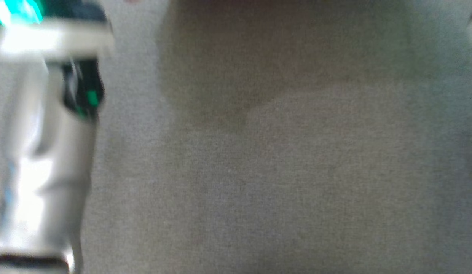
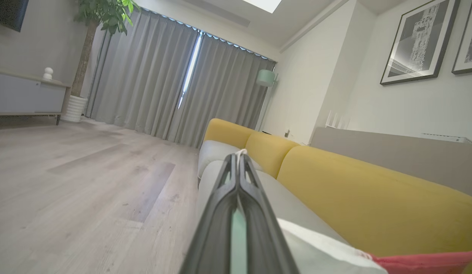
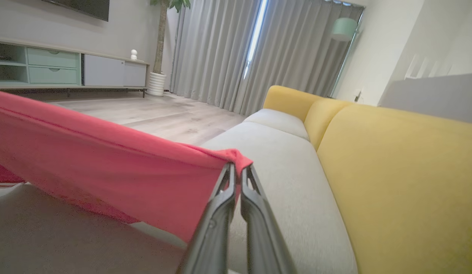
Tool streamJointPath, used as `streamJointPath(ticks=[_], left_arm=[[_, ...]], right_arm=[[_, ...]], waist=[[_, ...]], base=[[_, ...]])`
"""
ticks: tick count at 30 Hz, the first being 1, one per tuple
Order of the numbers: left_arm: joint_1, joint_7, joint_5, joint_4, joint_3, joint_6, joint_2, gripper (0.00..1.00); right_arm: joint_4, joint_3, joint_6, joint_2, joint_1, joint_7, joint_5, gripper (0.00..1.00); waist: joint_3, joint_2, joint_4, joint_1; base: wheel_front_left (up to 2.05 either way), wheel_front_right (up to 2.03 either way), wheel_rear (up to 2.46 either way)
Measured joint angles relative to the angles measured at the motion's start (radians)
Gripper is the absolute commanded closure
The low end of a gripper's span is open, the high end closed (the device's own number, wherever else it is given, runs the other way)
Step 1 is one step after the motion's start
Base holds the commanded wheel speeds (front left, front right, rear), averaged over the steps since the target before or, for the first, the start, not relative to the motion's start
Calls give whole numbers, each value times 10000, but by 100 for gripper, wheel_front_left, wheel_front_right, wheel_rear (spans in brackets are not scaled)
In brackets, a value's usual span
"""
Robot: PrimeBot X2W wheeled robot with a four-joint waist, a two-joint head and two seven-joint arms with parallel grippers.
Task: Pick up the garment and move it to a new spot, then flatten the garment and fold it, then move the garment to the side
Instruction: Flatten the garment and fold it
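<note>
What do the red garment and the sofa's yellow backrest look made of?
Red garment: thin soft cloth, matte, probably a knit; it drapes and stretches in a sheet. Yellow backrest: matte woven upholstery, likely padded, judging by its rounded bulges.

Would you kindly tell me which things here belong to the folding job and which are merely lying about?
Job: red cloth garment, pinched by the right gripper; grey-seated yellow-backed sofa under it.
Lying about: leafy potted tree; mint floor lamp; black-framed pictures; grey curtains.
</note>
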Motion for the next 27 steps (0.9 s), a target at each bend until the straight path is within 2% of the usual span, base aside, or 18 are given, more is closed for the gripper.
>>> streamJointPath(ticks=[7, 13, 19, 24, 27], left_arm=[[4570, 10, 199, -1584, 142, 2, 334, 100], [7843, 12, 364, -2734, 360, 215, 113, 100], [9831, 13, 554, -3768, 491, 662, -326, 100], [10885, 69, 554, -4215, 520, 813, -370, 100], [10783, 115, 554, -4211, 523, 899, -366, 100]], right_arm=[[-1020, -685, 0, -48, 3605, 0, 671, 100], [-2180, -1256, 0, -36, 6734, 2, 949, 100], [-3446, -2017, 0, 196, 9272, 284, 949, 100], [-4633, -2357, 0, 686, 10872, 955, 947, 100], [-4867, -2489, 0, 823, 11004, 1223, 951, 100]], waist=[[-1330, 0, -82, -1], [-2408, 1, -158, -2], [-2987, 1, -144, -1], [-3175, 1, -108, 0], [-3150, 1, -118, 1]], base=[[0, 0, 0], [0, 0, 0], [0, 0, 0], [0, 0, 0], [0, 0, 0]])
